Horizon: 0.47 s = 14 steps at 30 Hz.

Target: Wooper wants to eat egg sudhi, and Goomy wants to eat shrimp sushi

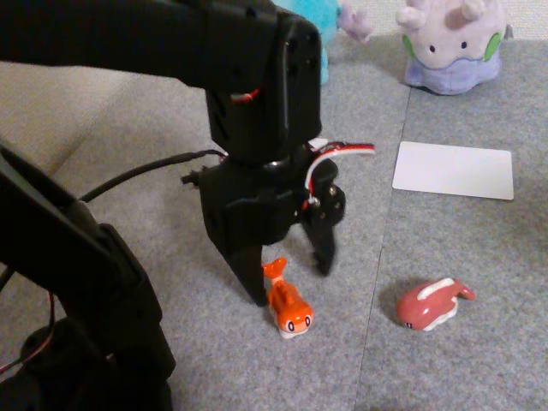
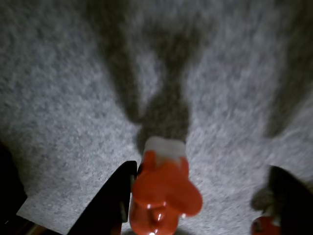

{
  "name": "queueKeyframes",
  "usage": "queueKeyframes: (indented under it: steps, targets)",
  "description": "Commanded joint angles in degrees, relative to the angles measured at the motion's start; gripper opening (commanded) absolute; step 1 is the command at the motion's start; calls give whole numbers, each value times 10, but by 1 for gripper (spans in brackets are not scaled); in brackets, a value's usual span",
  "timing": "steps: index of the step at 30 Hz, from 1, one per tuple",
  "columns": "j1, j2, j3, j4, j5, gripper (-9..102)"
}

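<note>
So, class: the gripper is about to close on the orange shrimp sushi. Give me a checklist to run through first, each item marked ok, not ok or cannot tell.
1. Gripper open: ok.
2. Shrimp sushi between the fingers: ok; in the wrist view it sits beside one finger, with the other well apart.
3. Fingers low enough: ok, tips near the carpet.
4. Red-pink sushi out of the way: ok.
5. White card in front of the lilac plush free: ok.
6. Sushi centred: not ok.

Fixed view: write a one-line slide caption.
Open black two-finger gripper straddles the glossy orange shrimp sushi toy on grey carpet, a red-pink sushi toy and white card nearby.
</note>
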<state>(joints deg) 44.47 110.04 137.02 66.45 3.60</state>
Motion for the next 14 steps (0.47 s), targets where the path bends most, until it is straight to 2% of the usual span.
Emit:
queueKeyframes:
  steps: [1,6,9,14]
  targets:
    - [18,8,-13,-1,-3,35]
    - [21,8,-12,3,-4,35]
    - [20,8,-12,35,-9,35]
    - [28,8,-12,56,-25,26]
